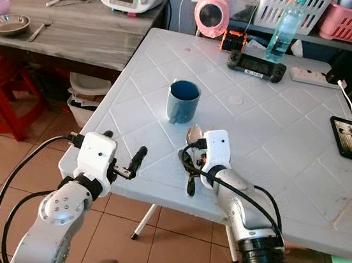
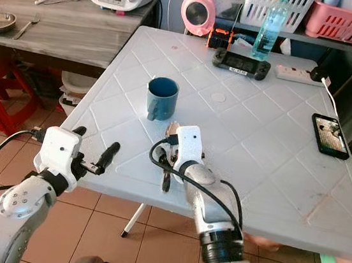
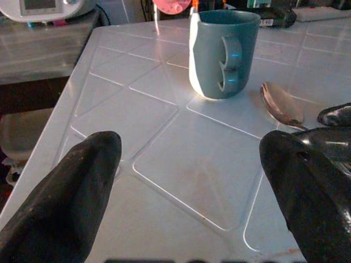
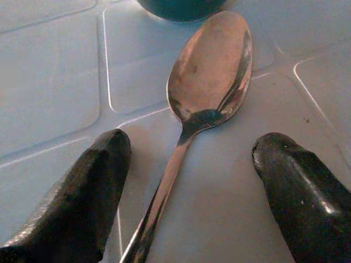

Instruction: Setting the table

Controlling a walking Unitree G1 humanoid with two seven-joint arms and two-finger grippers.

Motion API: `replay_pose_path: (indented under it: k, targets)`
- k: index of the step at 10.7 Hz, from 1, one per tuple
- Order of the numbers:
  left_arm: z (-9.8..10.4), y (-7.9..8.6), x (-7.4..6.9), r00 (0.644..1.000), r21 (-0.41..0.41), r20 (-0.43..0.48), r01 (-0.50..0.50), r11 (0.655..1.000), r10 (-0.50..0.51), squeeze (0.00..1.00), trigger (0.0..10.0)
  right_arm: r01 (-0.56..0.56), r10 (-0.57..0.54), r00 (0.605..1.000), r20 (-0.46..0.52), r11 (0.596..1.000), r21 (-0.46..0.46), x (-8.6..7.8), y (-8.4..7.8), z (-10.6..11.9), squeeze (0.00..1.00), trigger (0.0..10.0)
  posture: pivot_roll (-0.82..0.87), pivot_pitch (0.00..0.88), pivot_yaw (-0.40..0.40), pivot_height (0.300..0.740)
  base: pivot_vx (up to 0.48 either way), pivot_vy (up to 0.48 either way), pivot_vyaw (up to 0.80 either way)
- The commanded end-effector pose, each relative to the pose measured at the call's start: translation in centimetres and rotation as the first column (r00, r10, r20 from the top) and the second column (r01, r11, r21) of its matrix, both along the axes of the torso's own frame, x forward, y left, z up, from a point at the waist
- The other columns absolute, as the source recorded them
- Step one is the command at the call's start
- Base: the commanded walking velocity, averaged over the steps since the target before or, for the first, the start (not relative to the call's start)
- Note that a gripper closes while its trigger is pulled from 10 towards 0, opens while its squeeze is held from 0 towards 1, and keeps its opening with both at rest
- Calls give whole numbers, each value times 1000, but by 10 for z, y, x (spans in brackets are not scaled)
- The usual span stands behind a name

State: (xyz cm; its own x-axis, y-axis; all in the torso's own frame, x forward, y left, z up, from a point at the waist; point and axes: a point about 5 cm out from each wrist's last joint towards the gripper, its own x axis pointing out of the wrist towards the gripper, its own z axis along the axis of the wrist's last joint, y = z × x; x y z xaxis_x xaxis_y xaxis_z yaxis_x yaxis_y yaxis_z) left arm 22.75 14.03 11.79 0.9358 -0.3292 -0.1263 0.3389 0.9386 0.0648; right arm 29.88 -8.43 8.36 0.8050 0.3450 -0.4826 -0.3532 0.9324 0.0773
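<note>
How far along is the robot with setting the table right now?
Done: a blue mug stands upright on the white table, and a spoon lies just beside it. In hand: nothing is gripped; the right gripper is open with a finger on either side of the spoon's handle, and the left gripper is open over the table's near edge. Left: no plate or other cutlery is laid here.
</note>
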Motion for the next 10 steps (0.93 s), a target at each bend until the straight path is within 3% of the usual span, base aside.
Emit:
replay_pose_path:
  k: [1,4,7,10]
  targets:
    - [1,-2,0,1000,-7,-7,17,1000,-17,0,10000,-18,16,993,-120,1000,-15,-9,0,-22,0,0,95,19,-21,740,0,0,0]
    - [0,-3,-1,1000,-8,-14,26,1000,-26,0,10000,-7,6,989,-146,1000,-11,-14,-7,-26,0,0,93,22,-19,740,0,0,0]
    - [0,-4,0,999,-9,-20,32,999,-32,0,10000,53,-54,986,-155,998,-16,-19,-24,-30,0,0,88,24,-12,740,0,0,0]
    - [0,-5,1,999,-7,-20,46,999,-46,0,10000,82,-82,985,-152,997,-7,-19,-27,-29,0,0,87,21,-8,740,0,0,0]
